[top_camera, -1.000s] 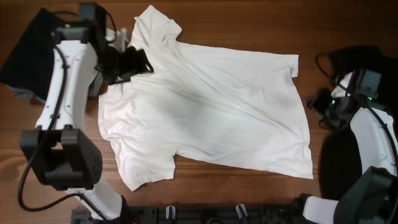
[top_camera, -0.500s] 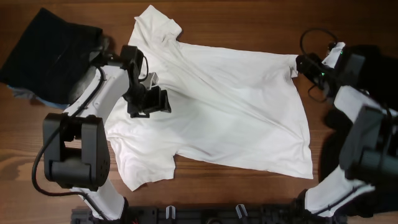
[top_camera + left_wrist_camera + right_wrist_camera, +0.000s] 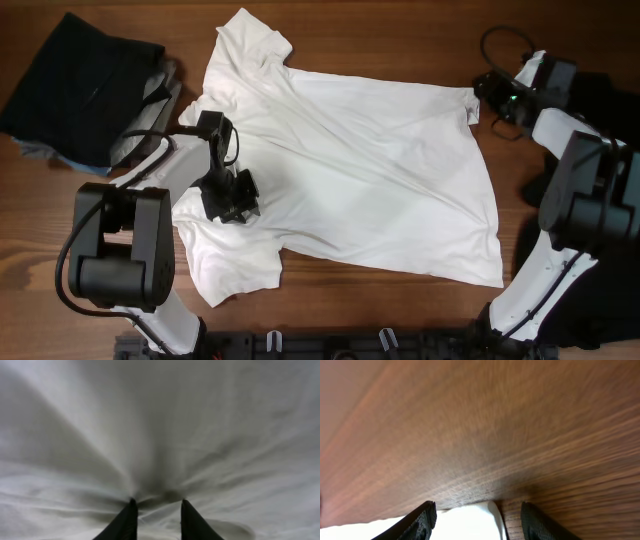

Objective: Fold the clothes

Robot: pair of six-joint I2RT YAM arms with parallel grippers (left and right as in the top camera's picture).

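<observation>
White T-shirt spread flat, a gripper at each end.
Left gripper narrowed, pinching shirt cloth near one sleeve; right gripper wide, straddling a hem corner.

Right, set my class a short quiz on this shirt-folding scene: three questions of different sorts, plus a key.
1. True or false: the white T-shirt lies spread open on the wooden table, with no fold made yet.
2. Multiple choice: the left tool is down on A) bare wood, B) the shirt's sleeve end, C) the shirt's hem end.
3. Short answer: which part of the shirt lies between the open jaws of the right tool?

Key: 1 true; 2 B; 3 a corner of the hem.
</observation>
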